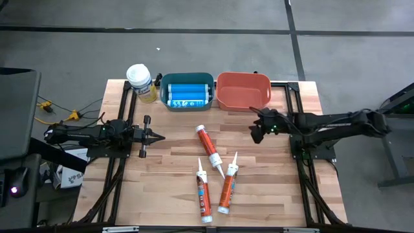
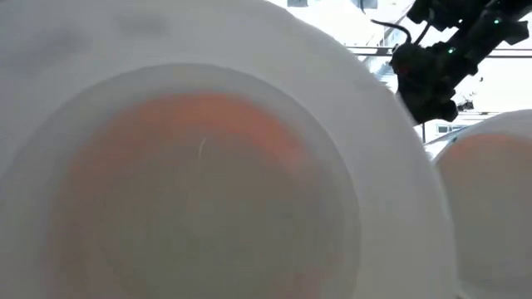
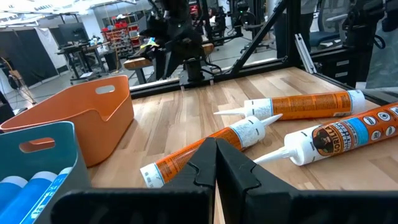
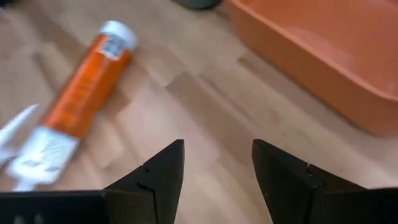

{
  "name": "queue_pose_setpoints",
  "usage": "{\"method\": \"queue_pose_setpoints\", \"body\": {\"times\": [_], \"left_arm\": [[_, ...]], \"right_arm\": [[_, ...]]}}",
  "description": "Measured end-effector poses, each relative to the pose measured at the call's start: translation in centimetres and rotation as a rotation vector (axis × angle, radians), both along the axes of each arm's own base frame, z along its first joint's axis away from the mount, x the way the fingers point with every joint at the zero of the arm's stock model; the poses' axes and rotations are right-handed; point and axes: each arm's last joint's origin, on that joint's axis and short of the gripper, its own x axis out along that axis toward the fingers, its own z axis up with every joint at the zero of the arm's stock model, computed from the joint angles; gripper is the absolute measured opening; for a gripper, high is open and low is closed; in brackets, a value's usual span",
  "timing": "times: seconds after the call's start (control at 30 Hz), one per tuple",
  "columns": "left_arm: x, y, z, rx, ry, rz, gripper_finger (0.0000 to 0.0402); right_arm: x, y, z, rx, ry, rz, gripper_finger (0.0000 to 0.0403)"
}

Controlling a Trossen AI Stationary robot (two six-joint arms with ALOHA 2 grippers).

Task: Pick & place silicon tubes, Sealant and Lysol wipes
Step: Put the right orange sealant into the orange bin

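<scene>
Three orange nozzle-tipped tubes lie flat on the wooden table: one [image 1: 209, 147] in the middle, one [image 1: 204, 195] and one [image 1: 227, 187] nearer the front. The Lysol wipes canister [image 1: 141, 83], white lid and pale yellow body, stands upright at the far left beside the teal bin. My left gripper [image 1: 160, 136] is shut and empty, left of the tubes; its shut fingers show in the left wrist view [image 3: 216, 163]. My right gripper [image 1: 257, 134] is open and empty, above the table in front of the orange bin; its own view [image 4: 217, 168] shows the middle tube [image 4: 81, 93] ahead.
A teal bin [image 1: 187, 92] holding blue tubes and an orange bin [image 1: 242, 90] stand side by side at the table's far edge. Black frame rails run along both sides. The low view is blocked by the white round ends of tubes [image 2: 199, 166] close to the camera.
</scene>
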Motion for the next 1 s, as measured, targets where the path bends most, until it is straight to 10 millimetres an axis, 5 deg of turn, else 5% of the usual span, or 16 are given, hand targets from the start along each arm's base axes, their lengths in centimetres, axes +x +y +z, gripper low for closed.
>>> {"method": "queue_pose_setpoints", "body": {"times": [0.6, 1.0], "left_arm": [[0.0, 0.0, 0.0, 0.000, 0.000, 0.000, 0.0000], [0.0, 0.0, 0.0, 0.000, 0.000, -0.001, 0.0000]], "right_arm": [[0.8, -2.1, -3.1, 0.056, 0.181, -0.208, 0.0186], [0.9, -2.2, -2.2, 0.096, 0.202, -0.257, 0.0186]]}}
